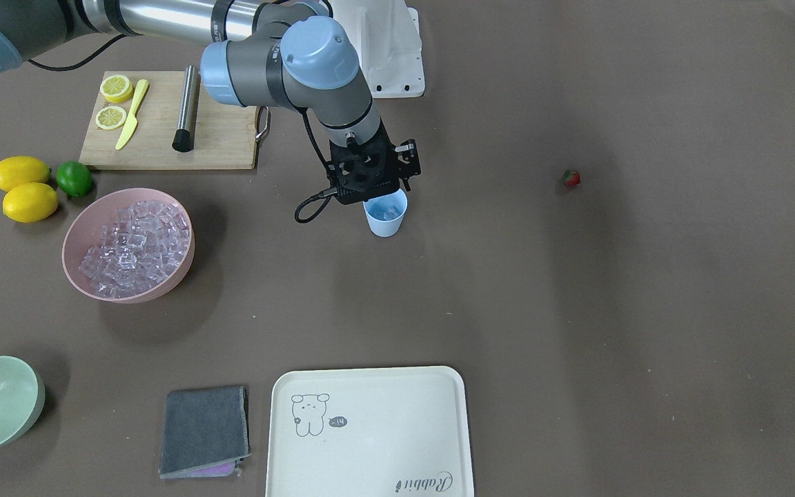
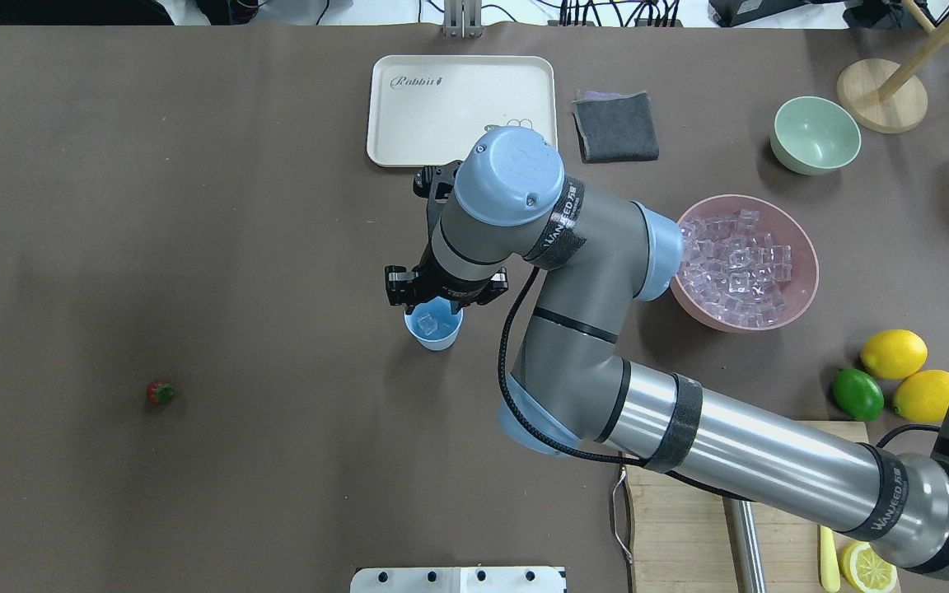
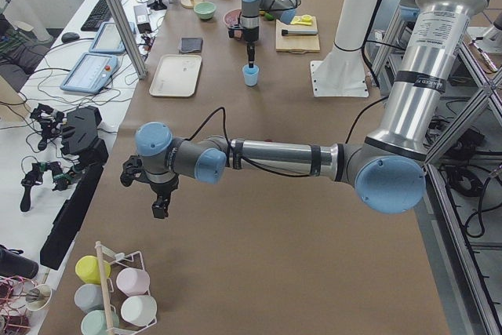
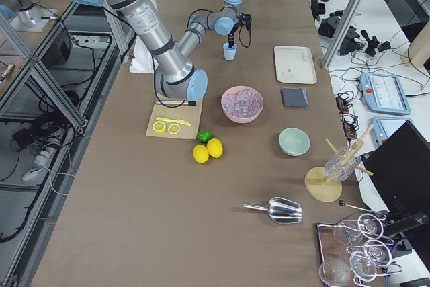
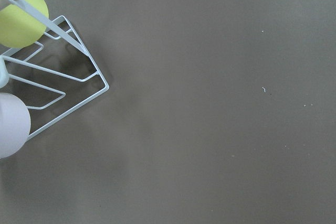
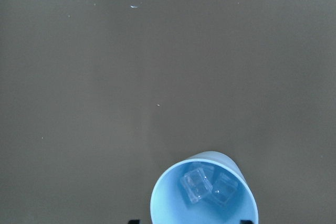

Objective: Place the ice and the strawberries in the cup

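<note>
The right gripper point(image 1: 370, 190) hangs right over the cup point(image 1: 385, 221). In its wrist view two dark tips at the bottom edge stand wide apart, either side of the rim, with nothing between them, so I judge the jaws open and empty. Two cubes point(image 6: 197, 184) lie loose on the cup's floor. The step in hand looks like the end of an ice drop. To finish it well, lift straight up until the tips clear the rim before swinging away, since a light cup tips at a nudge. Seen from overhead, the bowl point(image 1: 87, 228) with the rest of the ice point(image 1: 136, 245) sits at 3 o'clock from the cup. The strawberry point(image 1: 571, 178) lies alone on the table, well apart at 9 o'clock. It is small and round, so it calls for a low, centred pinch and a release directly above the cup's mouth. The wrist hides the right fingers from overhead and in front. The wrist view cuts off the cup's near side. The strawberry is too tiny to tell how it lies. The left gripper point(image 3: 161, 202) shows only in the left side view, near a rack point(image 5: 63, 77), and I cannot tell how its jaws stand.
</note>
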Robot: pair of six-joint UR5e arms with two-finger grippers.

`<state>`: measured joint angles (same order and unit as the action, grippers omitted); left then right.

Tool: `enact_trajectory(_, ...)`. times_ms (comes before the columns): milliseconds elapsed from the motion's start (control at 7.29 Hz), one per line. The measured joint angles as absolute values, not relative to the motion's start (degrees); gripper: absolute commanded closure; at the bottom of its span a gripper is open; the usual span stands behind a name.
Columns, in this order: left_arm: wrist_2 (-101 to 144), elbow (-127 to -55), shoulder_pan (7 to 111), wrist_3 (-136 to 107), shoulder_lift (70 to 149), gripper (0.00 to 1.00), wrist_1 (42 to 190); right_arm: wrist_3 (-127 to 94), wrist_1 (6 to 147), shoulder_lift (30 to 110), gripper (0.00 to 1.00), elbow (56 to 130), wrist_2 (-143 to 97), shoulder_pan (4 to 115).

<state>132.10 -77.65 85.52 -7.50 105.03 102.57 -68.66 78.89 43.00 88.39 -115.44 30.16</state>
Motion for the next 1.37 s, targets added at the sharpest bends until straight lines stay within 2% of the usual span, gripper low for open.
enact_trajectory(412,132.1,-77.8,84.9,-7.6,105.1,0.02,107.3,-67.9,79.1,44.1,0.01,89.4,-118.5,34.1)
enact_trajectory(824,132.5,-77.4,83.4,-8.6,102.8,0.02,113.9,-58.1,79.2,51.6,0.01,91.5,-124.6,43.3)
enact_trajectory(1373,132.0,-89.4,77.6,-22.2,92.3,0.02,122.8,-40.4,79.1,62.6,0.01,92.8,-132.6,56.0)
